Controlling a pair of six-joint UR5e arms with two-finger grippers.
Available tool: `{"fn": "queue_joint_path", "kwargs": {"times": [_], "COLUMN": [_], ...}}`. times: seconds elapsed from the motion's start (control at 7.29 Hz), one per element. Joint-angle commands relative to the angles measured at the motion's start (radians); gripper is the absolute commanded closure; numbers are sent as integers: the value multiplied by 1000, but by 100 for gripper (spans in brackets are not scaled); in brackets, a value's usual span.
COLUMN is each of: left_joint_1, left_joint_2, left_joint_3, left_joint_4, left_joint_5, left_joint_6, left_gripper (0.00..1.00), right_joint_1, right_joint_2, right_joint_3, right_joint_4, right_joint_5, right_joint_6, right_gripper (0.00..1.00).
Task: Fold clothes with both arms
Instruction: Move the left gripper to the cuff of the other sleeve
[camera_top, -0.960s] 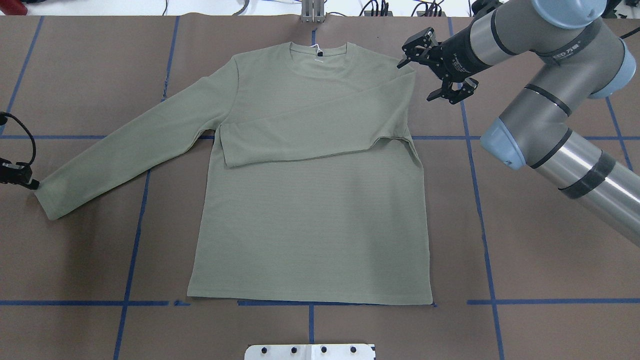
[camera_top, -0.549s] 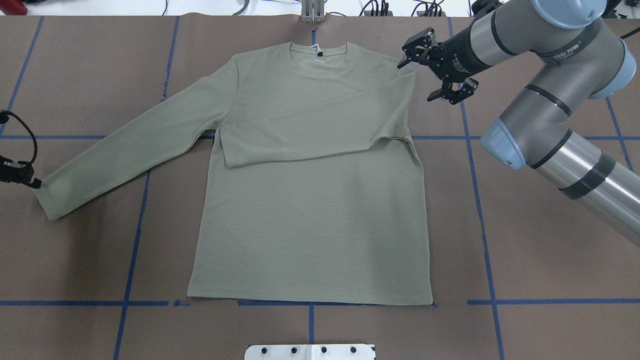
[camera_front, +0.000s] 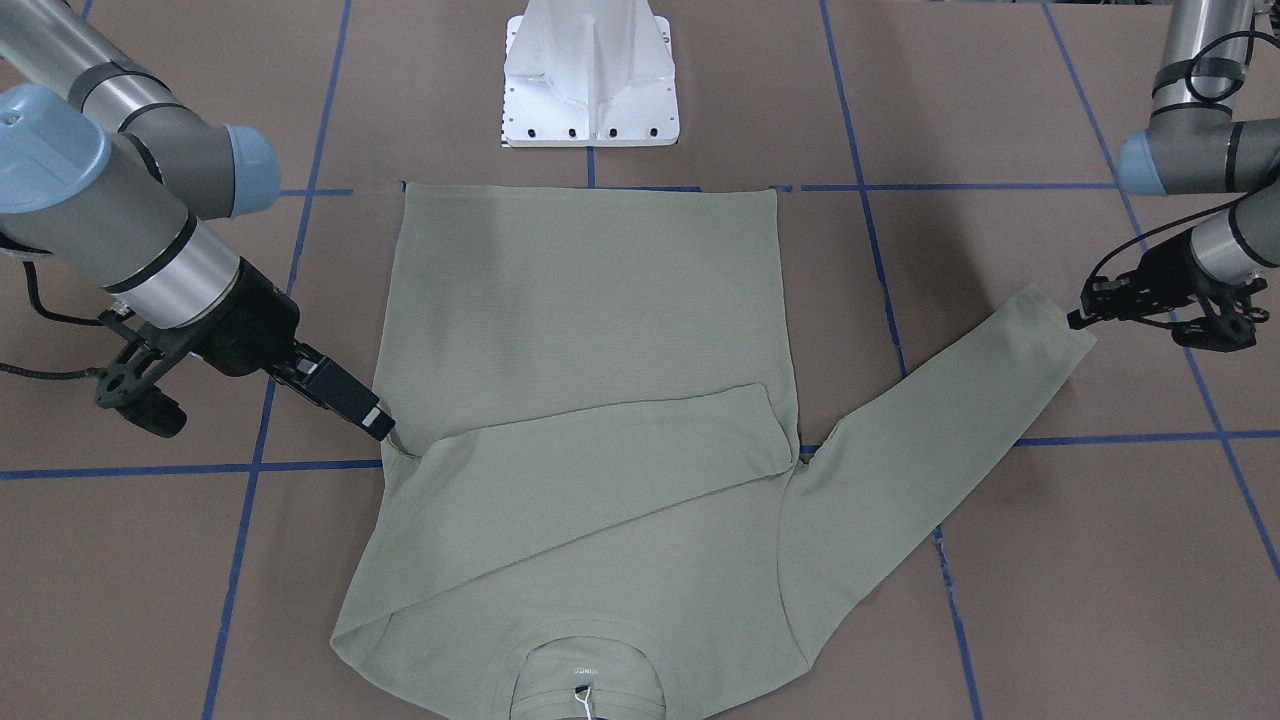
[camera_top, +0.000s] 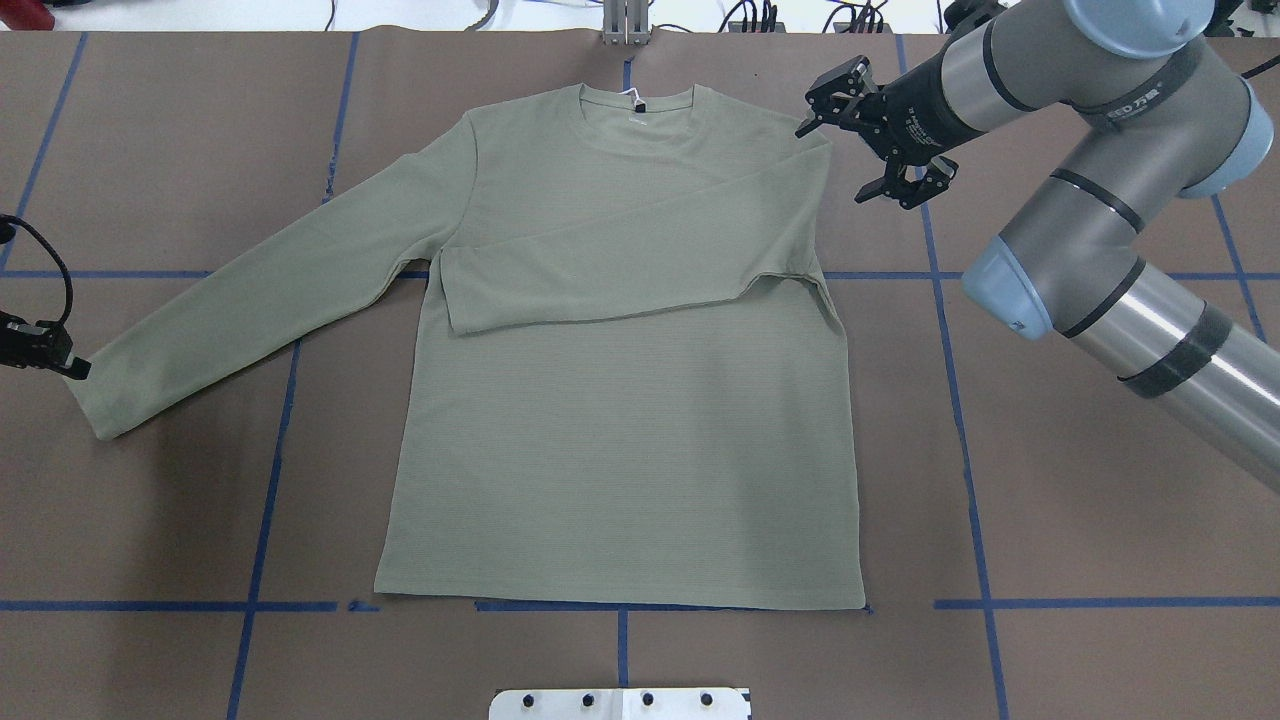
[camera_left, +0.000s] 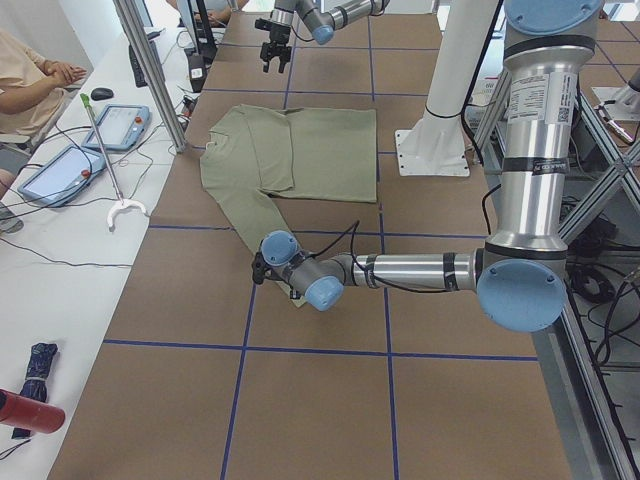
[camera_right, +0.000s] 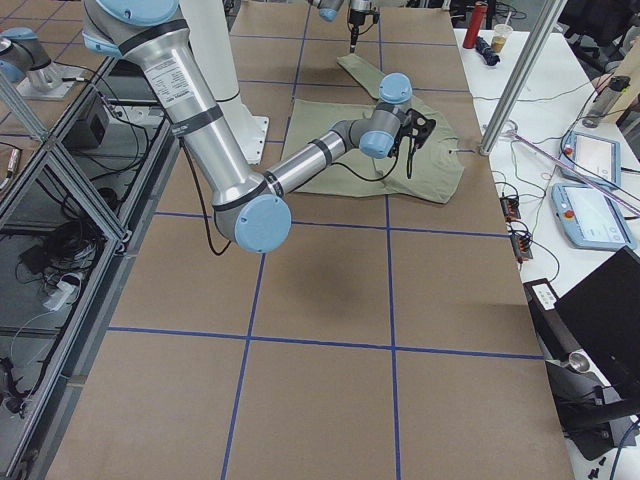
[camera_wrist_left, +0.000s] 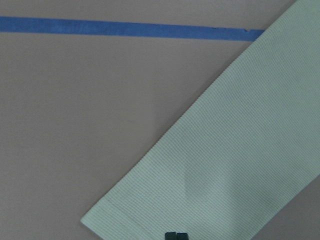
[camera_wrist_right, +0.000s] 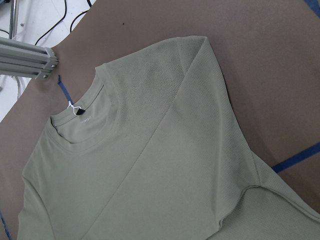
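The sage-green shirt (camera_top: 620, 450) lies flat and face up on the brown table, collar (camera_top: 637, 105) at the far edge. One sleeve is folded across its chest (camera_top: 620, 270). The other sleeve (camera_top: 260, 290) stretches out towards my left side. My left gripper (camera_top: 80, 368) sits at that sleeve's cuff (camera_wrist_left: 125, 220). In the left wrist view its fingertips (camera_wrist_left: 176, 235) are together on the cuff fabric. My right gripper (camera_top: 830, 163) hovers open just beside the shirt's right shoulder (camera_wrist_right: 195, 55), holding nothing; one of its fingers (camera_front: 345, 395) points at the shoulder fold.
Blue tape lines (camera_top: 960, 420) grid the brown table. The white base pedestal (camera_front: 590, 90) stands behind the shirt's hem. A metal post (camera_top: 625, 20) rises at the far edge. A seated person (camera_left: 35, 75) and tablets (camera_left: 60, 170) are at the side bench.
My left gripper has crept slightly towards the cuff. The right arm and the shirt's body have hardly moved.
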Motion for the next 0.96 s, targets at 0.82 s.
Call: {"fn": "queue_joint_path", "kwargs": {"times": [0.82], "left_joint_1": [34], "left_joint_2": [-12], "left_joint_3": [39], "left_joint_4": [3], "left_joint_5": [95], "left_joint_6": [-3], "left_gripper": [49], "right_joint_1": [0], "right_joint_2": [-14], "right_joint_3": [1], "right_joint_4": [2], "right_joint_5": [-6], "right_joint_6": [1], "right_gripper": [0]}}
